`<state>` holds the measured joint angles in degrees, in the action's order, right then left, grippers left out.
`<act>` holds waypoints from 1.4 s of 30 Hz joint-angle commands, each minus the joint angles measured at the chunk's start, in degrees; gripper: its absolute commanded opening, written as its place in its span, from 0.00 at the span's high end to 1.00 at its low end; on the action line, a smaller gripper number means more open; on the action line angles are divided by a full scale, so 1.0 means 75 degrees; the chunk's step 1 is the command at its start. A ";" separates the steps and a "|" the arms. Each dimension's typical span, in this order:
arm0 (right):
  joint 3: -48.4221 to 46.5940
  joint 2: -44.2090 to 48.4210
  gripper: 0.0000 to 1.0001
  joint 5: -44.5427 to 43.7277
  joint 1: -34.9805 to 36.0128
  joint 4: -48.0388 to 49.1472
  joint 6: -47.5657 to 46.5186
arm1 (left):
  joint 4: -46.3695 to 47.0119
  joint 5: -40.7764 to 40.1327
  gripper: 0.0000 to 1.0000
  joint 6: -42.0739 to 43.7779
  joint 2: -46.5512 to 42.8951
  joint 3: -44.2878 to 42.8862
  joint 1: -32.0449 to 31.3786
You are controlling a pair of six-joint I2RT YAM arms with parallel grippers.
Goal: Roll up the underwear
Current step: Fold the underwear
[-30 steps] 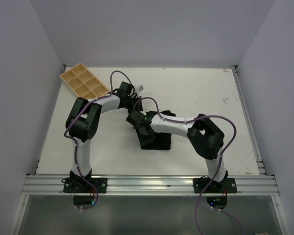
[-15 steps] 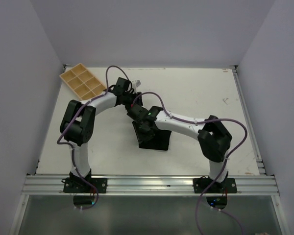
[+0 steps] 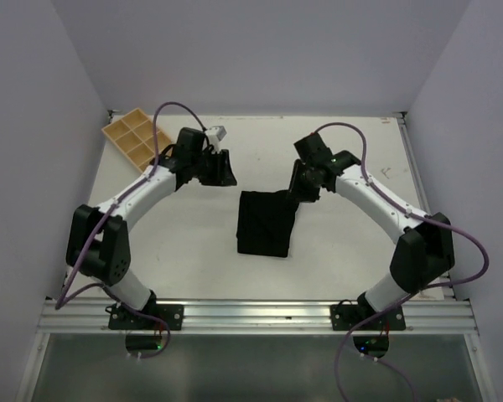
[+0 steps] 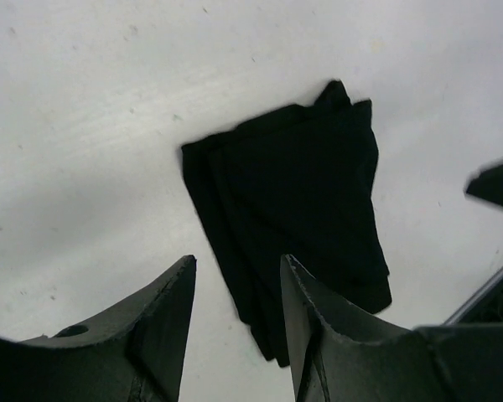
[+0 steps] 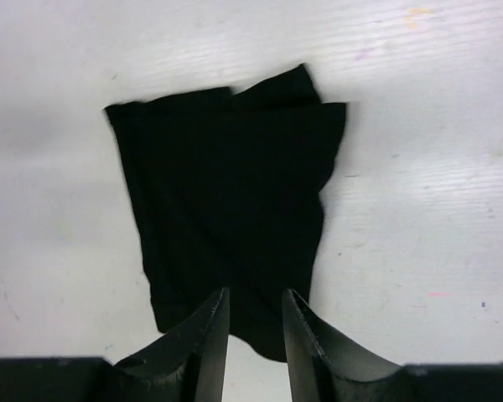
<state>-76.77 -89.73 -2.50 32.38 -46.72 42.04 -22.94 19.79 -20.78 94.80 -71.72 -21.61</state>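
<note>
As the top view has it, the underwear [image 3: 266, 224] lies flat in a dark folded oblong mid-table [image 3: 360, 251], between the two arms. The left gripper [image 3: 228, 172] hangs off its far-left corner, clear of the cloth. The right gripper [image 3: 299, 193] sits right at the far-right corner, but well above the cloth. A tan tray [image 3: 142, 140] rests at the table's far-left corner.

Left wrist now: fingers [image 4: 163, 331] moderately parted with nothing between them, underwear lying beyond, layered edges showing.

Right wrist: jaws only narrowly apart, empty, hovering over the cloth's nearest edge.
</note>
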 commanded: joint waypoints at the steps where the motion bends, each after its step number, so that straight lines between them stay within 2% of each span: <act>1: -0.0356 -0.0631 0.63 0.0099 -0.0799 -0.0040 -0.0004 | 0.0467 0.0080 0.51 -0.0007 -0.1025 0.0866 -0.0619; 6: -0.1105 -0.1674 0.57 0.0264 -0.1317 0.0019 -0.0261 | 0.1824 -0.0060 0.51 -0.0942 -0.1741 0.2224 -0.1910; 13: -0.1143 -0.2695 0.58 0.0486 -0.1575 0.0463 -0.0554 | 0.2519 -0.0236 0.52 -0.1554 -0.1075 0.2391 -0.3327; 18: -0.1236 -0.3164 0.59 0.0556 -0.1645 0.0662 -0.0683 | 0.2929 -0.0471 0.52 -0.1928 -0.0665 0.2578 -0.3939; 23: -0.1388 -0.3539 0.61 0.0533 -0.1692 0.0768 -0.0801 | 0.3269 -0.0600 0.53 -0.2000 -0.0149 0.2614 -0.4103; 28: -0.1716 -0.3844 0.75 0.0357 -0.1739 0.0757 -0.1047 | 0.3328 -0.0670 0.53 -0.2070 0.0203 0.2906 -0.4244; 29: -0.1868 -0.4007 0.81 0.0357 -0.1786 0.0687 -0.1140 | 0.3328 -0.0670 0.53 -0.2081 0.0250 0.3000 -0.4256; 33: -0.2255 -0.4219 0.96 0.0158 -0.1798 0.0499 -0.1433 | 0.3246 -0.0775 0.53 -0.2047 0.0344 0.3141 -0.4256; 35: -0.2384 -0.4243 1.00 0.0088 -0.1810 0.0487 -0.1550 | 0.3141 -0.0787 0.53 -0.2000 0.0414 0.3176 -0.4256; 39: -0.2584 -0.4266 1.00 0.0111 -0.1821 0.0335 -0.1727 | 0.3070 -0.0881 0.54 -0.1918 0.0449 0.3258 -0.4268; 42: -0.2397 -0.4137 1.00 0.0205 -0.1810 0.0393 -0.1599 | 0.3140 -0.1009 0.55 -0.1929 -0.0076 0.3305 -0.4279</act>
<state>-93.95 -121.60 -0.49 19.05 -42.94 30.96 -0.78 14.66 -35.53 97.17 -47.83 -53.39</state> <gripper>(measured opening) 0.011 0.454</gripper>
